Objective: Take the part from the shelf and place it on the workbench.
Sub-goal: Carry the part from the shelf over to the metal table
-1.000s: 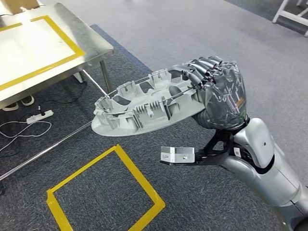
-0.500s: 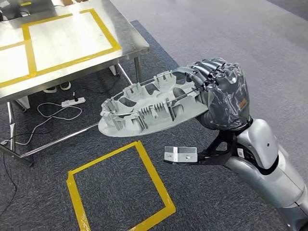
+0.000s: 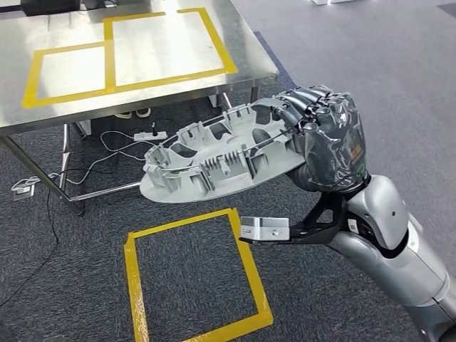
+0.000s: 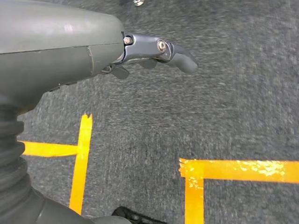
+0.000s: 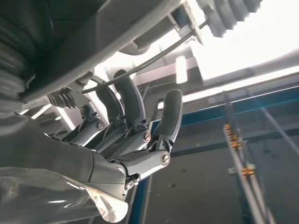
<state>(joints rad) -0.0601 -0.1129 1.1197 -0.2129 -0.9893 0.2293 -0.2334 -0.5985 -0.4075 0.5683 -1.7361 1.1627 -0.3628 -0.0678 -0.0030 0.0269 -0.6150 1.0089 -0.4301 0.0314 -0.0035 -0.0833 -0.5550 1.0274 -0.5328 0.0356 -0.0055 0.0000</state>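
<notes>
Pale grey moulded plastic makes up the part (image 3: 215, 160): a long, shallow oval shell with a smooth rim, its upper side crowded with ribs, clips and small open pockets. It is carried flat in the air over dark, nubbly carpet (image 3: 333, 64), above a square of yellow tape (image 3: 247, 267) on the floor, and reaches out towards the near edge of the workbench (image 3: 161, 89) without touching it. The workbench top is brushed steel, shiny, marked with yellow tape rectangles, on thin metal legs; white cables and a power strip (image 3: 149, 135) lie beneath it.

The right hand (image 3: 323, 139), dark and wrapped in clear crinkled film, grips the part at its near end, fingers (image 5: 130, 105) curled over the rim from above. The silver arm behind it is smooth and rounded.

The left hand (image 4: 70, 51) hangs over the carpet with one dark finger stretched out and nothing in it; how far the rest is spread cannot be told.
</notes>
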